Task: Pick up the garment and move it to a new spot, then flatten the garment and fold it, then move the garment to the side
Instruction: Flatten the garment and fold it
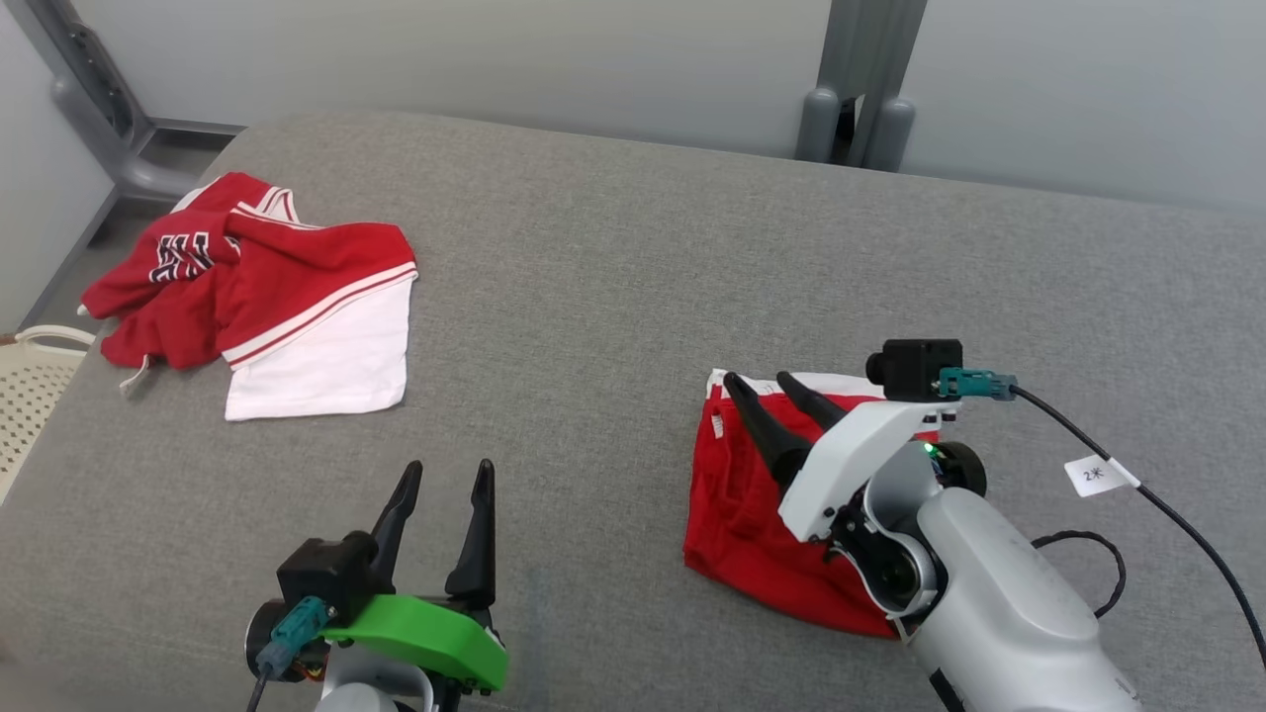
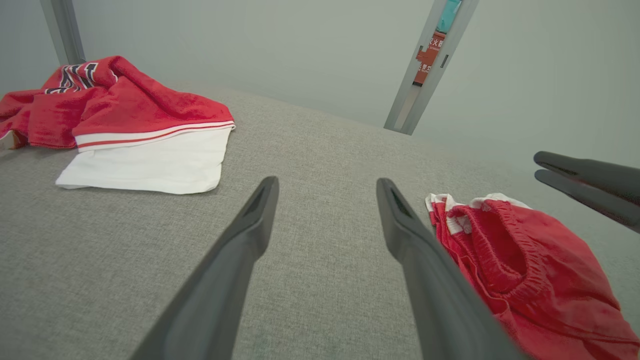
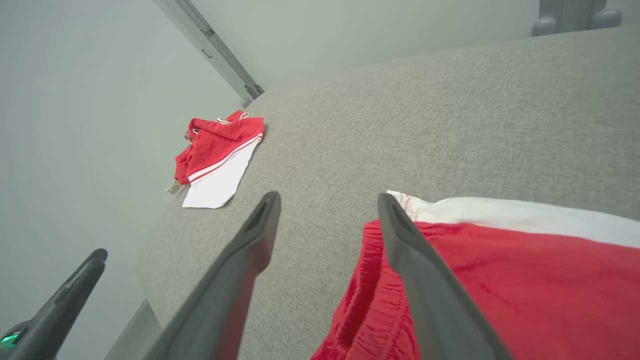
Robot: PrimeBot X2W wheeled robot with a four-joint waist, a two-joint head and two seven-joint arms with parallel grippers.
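Note:
The garment (image 1: 737,514), red with a white band and an elastic waist, lies folded in a small bundle at the right of the grey fabric surface (image 1: 613,297). My right gripper (image 1: 757,378) hovers over its far-left corner, open, with nothing between the fingers. In the right wrist view that gripper (image 3: 329,196) straddles the garment's (image 3: 525,270) left edge. My left gripper (image 1: 449,467) stands open at the lower left over bare fabric, apart from the garment. In the left wrist view the garment (image 2: 525,270) lies just right of my left gripper (image 2: 327,181).
A second red-and-white garment (image 1: 267,287) with lettering lies crumpled at the far left corner. A white basket (image 1: 30,386) sits beyond the left edge. Grey posts (image 1: 856,109) stand behind the far edge. A black cable (image 1: 1137,485) trails from my right wrist.

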